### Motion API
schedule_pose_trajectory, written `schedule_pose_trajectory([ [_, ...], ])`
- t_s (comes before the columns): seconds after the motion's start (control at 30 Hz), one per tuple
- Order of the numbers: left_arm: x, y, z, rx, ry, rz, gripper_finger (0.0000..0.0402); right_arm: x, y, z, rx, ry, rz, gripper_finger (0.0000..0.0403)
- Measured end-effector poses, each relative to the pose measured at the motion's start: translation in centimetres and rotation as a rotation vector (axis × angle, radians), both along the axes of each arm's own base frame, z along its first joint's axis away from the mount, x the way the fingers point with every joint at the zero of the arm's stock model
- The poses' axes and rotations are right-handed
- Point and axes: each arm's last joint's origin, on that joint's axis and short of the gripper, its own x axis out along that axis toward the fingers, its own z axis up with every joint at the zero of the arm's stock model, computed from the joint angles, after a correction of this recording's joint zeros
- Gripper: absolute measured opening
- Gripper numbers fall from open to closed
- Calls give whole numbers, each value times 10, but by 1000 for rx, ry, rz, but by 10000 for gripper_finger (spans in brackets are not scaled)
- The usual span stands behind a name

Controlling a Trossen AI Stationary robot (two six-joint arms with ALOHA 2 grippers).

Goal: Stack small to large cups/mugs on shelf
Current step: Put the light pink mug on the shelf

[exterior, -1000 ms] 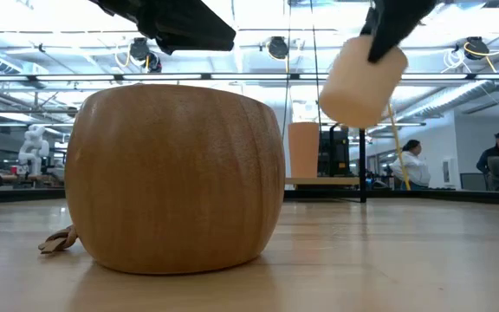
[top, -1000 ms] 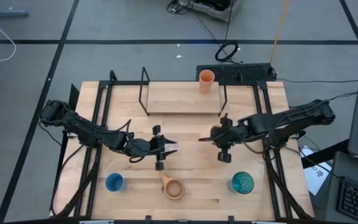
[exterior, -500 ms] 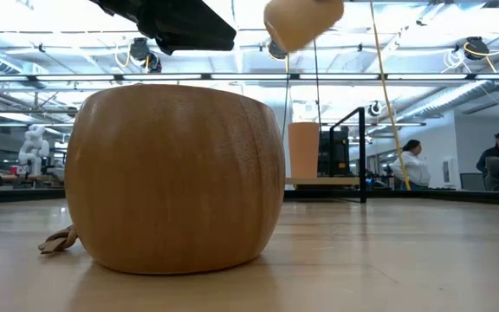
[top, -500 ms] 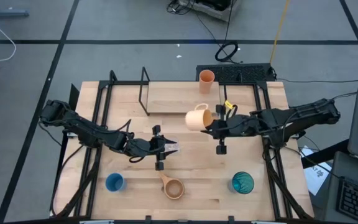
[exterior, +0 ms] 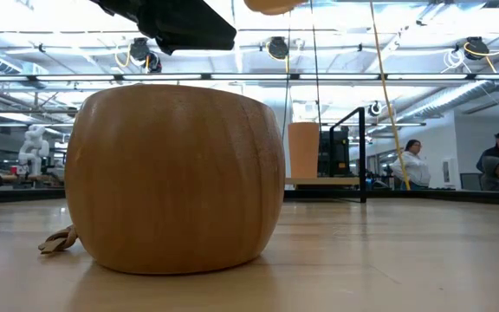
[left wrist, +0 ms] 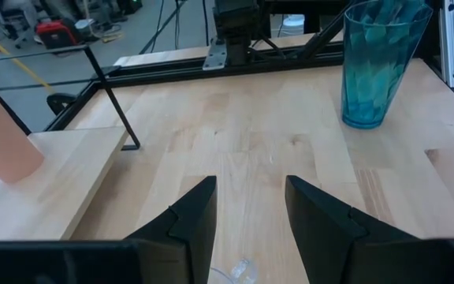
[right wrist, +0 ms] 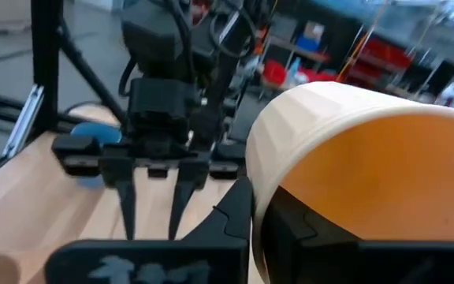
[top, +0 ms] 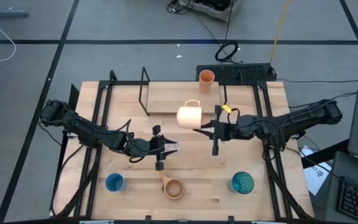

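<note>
One cream mug [top: 189,116] rides clamped in the right tool [top: 199,130], lifted over the shelf's [top: 166,98] front edge, the orange cup [top: 206,81] waiting at its back right corner, left tool [top: 174,148] part-open over the tabletop [top: 197,168].

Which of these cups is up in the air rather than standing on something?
The cream handled mug, gripped by the right gripper above the shelf's edge. The others all stand on the shelf or table.
</note>
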Motion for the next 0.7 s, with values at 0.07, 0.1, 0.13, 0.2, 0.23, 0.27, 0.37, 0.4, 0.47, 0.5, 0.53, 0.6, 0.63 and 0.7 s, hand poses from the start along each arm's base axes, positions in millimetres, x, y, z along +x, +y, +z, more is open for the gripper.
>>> schedule_pose_trajectory([
  [0.07, 0, 0, 0, 0, -1, 0, 154, -4, -1, -7, -15, -16, 2, 5],
  [0.1, 0, 0, 0, -1, -2, 0, 154, -7, -1, -9, -23, -26, 3, 6],
  [0.13, 0, 0, 0, -1, -2, 0, 154, -9, -2, -10, -29, -36, 3, 6],
  [0.2, 0, 0, 0, 0, -3, 0, 154, -13, -4, -14, -44, -36, 2, 6],
  [0.23, 0, 0, 0, 3, -2, -1, 154, -16, -4, -16, -47, -33, 2, 6],
  [0.27, 0, 0, 0, 8, -3, -3, 154, -17, -5, -18, -48, -31, 2, 6],
  [0.37, 0, 0, 3, 25, -20, -8, 154, -22, -6, -19, -71, -29, 4, 6],
  [0.4, -1, 0, 6, 28, -30, -9, 154, -23, -6, -18, -81, -31, 6, 6],
  [0.47, -2, 1, 12, 27, -58, -7, 154, -25, -5, -18, -106, -25, 13, 6],
  [0.5, -4, 2, 15, 28, -66, -8, 154, -25, -4, -18, -127, -20, 18, 6],
  [0.53, -6, 2, 17, 26, -72, -7, 154, -25, -3, -19, -158, -14, 24, 6],
  [0.6, -8, 3, 21, 25, -85, -8, 154, -25, -2, -19, -239, -4, 36, 6],
  [0.63, -9, 3, 23, 27, -88, -9, 154, -25, -1, -19, -280, 0, 43, 6],
  [0.7, -11, 4, 26, 28, -92, -10, 154, -25, 0, -20, -356, 11, 52, 6],
])
